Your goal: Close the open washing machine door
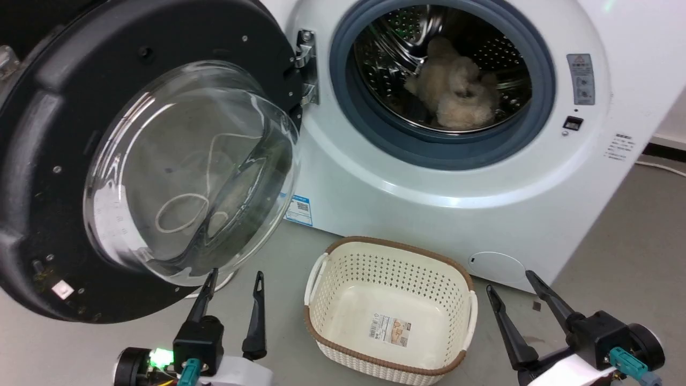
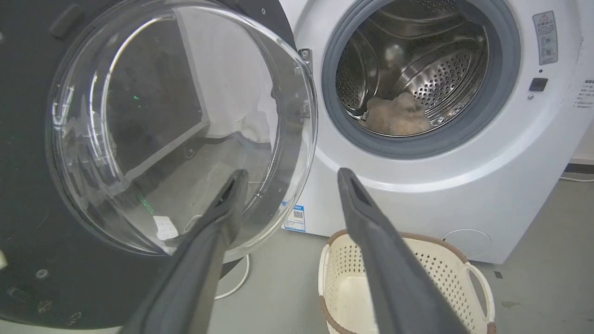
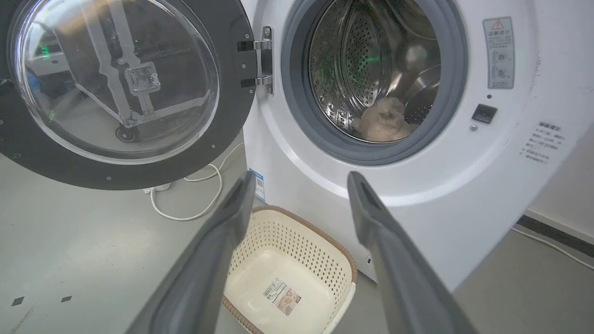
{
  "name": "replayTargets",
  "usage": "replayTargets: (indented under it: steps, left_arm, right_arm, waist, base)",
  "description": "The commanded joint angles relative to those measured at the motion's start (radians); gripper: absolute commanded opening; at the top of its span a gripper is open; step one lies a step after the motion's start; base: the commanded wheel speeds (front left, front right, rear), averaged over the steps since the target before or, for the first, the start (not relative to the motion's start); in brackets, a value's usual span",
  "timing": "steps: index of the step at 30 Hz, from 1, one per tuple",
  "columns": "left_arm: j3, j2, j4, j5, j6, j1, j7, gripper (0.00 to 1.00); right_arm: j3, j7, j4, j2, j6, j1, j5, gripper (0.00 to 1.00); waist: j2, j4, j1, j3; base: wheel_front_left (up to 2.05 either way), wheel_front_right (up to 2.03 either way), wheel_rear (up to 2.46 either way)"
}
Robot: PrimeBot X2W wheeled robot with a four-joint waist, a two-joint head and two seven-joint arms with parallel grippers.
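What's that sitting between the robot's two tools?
A cream perforated laundry basket stands on the grey floor between the left tool and the right tool, both open; the head view shows it.

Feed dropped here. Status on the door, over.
Left end effector open, empty, near washing machine door. Right end effector open, empty. Door wide open. Laundry basket on floor, maybe under its swing.

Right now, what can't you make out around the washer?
- Door outer face: turned away in every view; the head view's left edge cuts its rim.
- Fluffy item in the drum: too indistinct to identify.
- Sticker text: too small, head view.
- Basket: left wrist view, partly behind the left gripper's fingers.
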Motion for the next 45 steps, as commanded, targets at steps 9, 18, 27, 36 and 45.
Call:
replayTargets:
  steps: [9,18,27,36,45]
  left_arm:
    - [-0.05,0.009,-0.005,-0.003,0.029,0.008,-0.037,1.0]
    - [-0.063,0.012,-0.012,-0.006,0.053,0.014,-0.054,1.0]
    - [-0.077,0.013,-0.013,-0.016,0.083,0.022,-0.079,1.0]
    - [-0.098,0.008,-0.013,-0.023,0.1,0.03,-0.102,0.91]
    - [-0.046,-0.004,-0.085,-0.081,0.098,0.007,-0.123,0.0]
  right_arm:
    - [0.031,-0.037,-0.003,-0.028,0.0,0.01,0.029,1.0]
    - [0.048,-0.053,-0.006,-0.04,0.001,0.021,0.038,1.0]
    - [0.076,-0.078,-0.004,-0.063,0.001,0.037,0.056,1.0]
    - [0.102,-0.101,-0.001,-0.088,0.001,0.05,0.077,1.0]
    - [0.095,-0.122,-0.01,-0.105,0.001,0.082,0.093,1.0]
  waist:
    - [0.0,0.058,0.0,-0.003]
    - [0.0,0.092,0.0,-0.002]
    - [0.0,0.141,0.0,0.0]
    - [0.0,0.186,0.0,0.003]
    - [0.0,0.224,0.0,0.016]
  base:
    - [0.0,0.0,0.0]
    - [0.0,0.0,0.0]
    - [0.0,0.0,0.0]
    - [0.0,0.0,0.0]
    - [0.0,0.0,0.0]
